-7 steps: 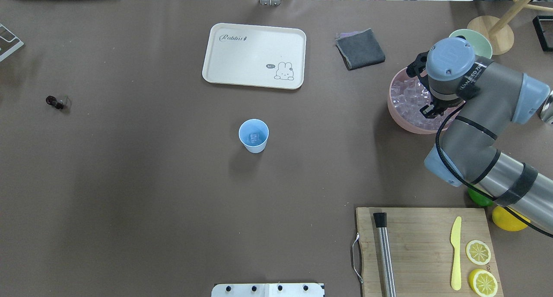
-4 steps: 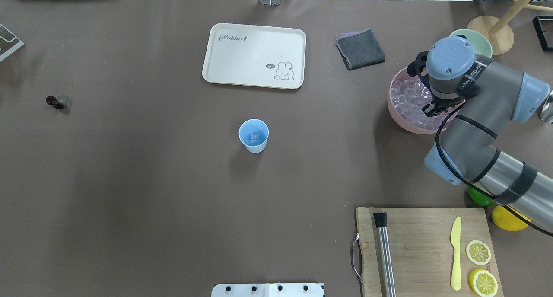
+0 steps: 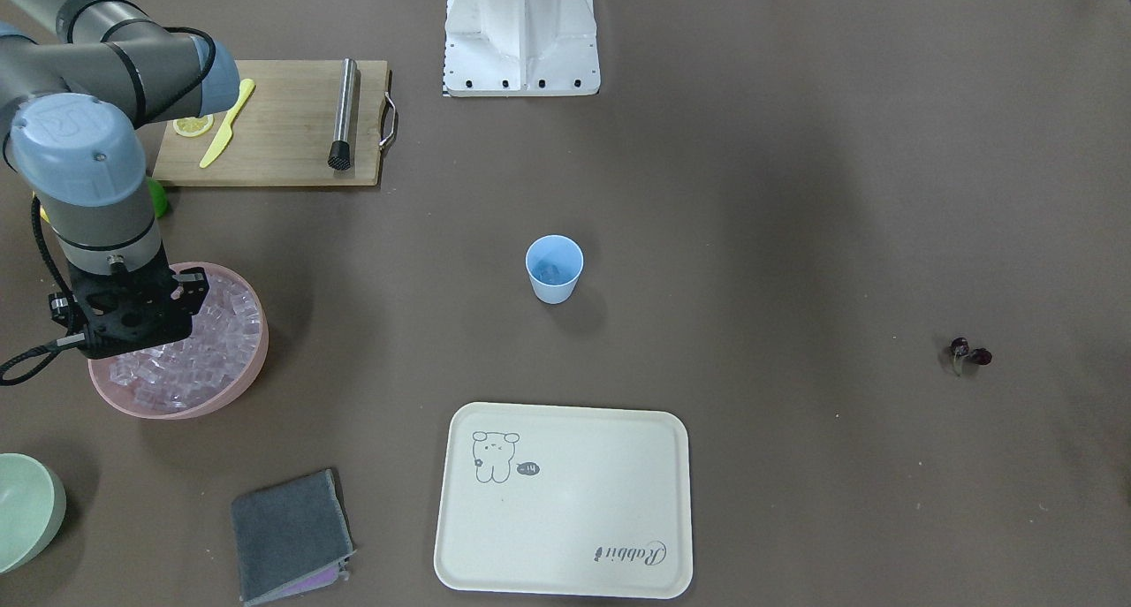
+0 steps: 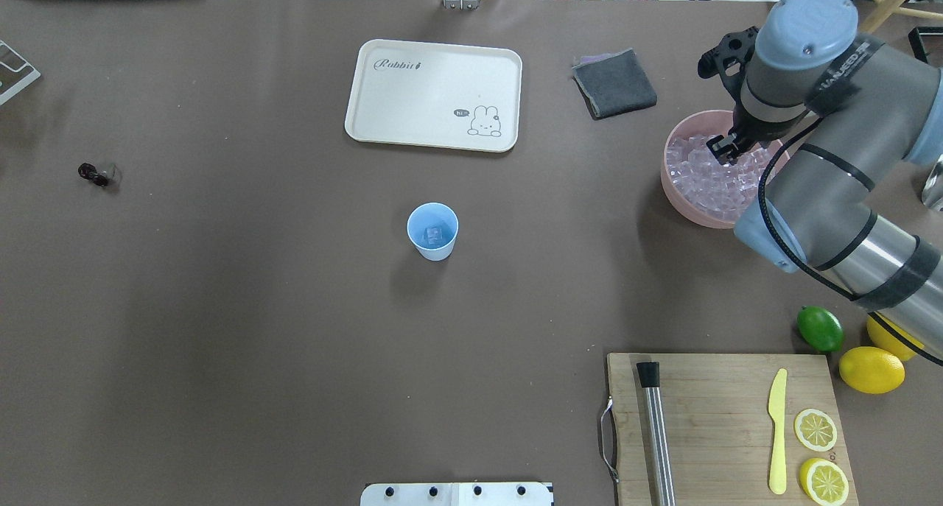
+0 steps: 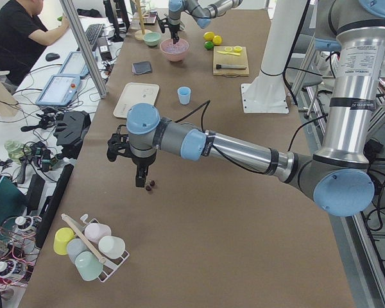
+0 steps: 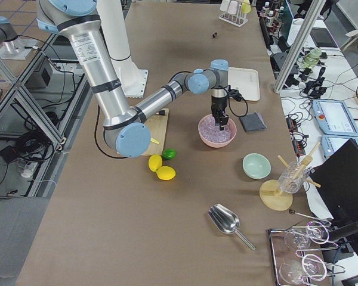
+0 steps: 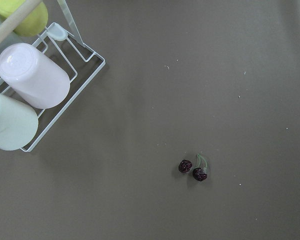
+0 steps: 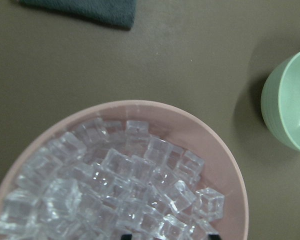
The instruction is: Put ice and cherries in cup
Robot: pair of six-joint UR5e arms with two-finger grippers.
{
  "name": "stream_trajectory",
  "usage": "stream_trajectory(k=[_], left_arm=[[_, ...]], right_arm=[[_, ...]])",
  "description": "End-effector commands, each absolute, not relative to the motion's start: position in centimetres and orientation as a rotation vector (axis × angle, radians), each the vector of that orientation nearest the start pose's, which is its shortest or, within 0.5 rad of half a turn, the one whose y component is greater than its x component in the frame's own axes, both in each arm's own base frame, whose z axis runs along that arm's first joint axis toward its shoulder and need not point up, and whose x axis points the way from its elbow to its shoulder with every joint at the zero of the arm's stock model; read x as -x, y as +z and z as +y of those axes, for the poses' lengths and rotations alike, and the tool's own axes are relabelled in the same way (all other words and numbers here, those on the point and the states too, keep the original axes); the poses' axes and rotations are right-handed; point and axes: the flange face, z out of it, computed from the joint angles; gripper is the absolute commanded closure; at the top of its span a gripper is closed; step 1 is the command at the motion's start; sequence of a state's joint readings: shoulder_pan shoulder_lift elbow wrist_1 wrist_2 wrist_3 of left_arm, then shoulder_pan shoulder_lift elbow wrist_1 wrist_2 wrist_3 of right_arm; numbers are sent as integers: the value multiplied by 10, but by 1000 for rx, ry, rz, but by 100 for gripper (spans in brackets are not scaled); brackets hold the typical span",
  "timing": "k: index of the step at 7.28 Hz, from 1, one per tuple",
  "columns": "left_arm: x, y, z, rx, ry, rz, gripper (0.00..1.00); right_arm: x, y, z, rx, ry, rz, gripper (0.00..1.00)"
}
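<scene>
Ice (image 8: pixel 115 185): heaped in the pink bowl (image 4: pixel 667 185) at my right end of the table (image 4: pixel 221 307), the cubes packed against each other. One cube already sits at the bottom of the cup (image 4: pixel 435 252).
Cup: upright at mid-table, well apart from both the bowl and the cherries.
Cherries (image 7: pixel 199 174): lying on the bare table far off at my left end, the pair joined by their stems, not yet in the cup.
Step in hand: fetching ice from the bowl for the cup, I judge, and that's my right arm's job.
Doing it well: go for one cube on top of the heap and come straight down with a finger on each flat face. These look slick, so I want a square pinch on a single cube. Then lift clear of the pink rim before crossing, and let go low over the cup's mouth so the light cup isn't knocked.
Right gripper (image 4: pixel 723 148): above the ice, inside the bowl's outline, pointing down at a tilt. Two dark tips peep in apart at the bottom edge of my wrist view. I cannot tell whether a cube sits between them.
Right arm: in from my right, elbow bent, wrist tilted over the bowl.
Left gripper (image 5: pixel 140 183): hanging nose-down high above the table. I cannot tell whether it's spread or pressed together.
Left arm: stretched long and high above the table.
</scene>
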State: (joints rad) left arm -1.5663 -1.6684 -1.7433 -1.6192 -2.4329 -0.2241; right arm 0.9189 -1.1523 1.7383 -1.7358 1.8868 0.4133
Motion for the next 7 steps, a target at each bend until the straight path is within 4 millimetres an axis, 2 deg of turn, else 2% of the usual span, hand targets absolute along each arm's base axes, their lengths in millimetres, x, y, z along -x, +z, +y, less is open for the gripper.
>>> stream_trajectory(k=[1,2,4,5,7], left_arm=[[55,512,-535,-198,-67,882,2],[55,511,-535,-199,-67,883,2],[55,509,-535,-202,-67,883,2],[55,508,-534,-203,-66,883,2],[55,509,-535,-202,-67,883,2]], right_arm=[[299,360,-561,-102,-46,-637,36],[299,364,-562,-98,97,-688,38],[292,385,-552,-56,370,-795,38],[290,403,-547,-56,471,-858,38],[303,439,-559,-48,630,-920,39]])
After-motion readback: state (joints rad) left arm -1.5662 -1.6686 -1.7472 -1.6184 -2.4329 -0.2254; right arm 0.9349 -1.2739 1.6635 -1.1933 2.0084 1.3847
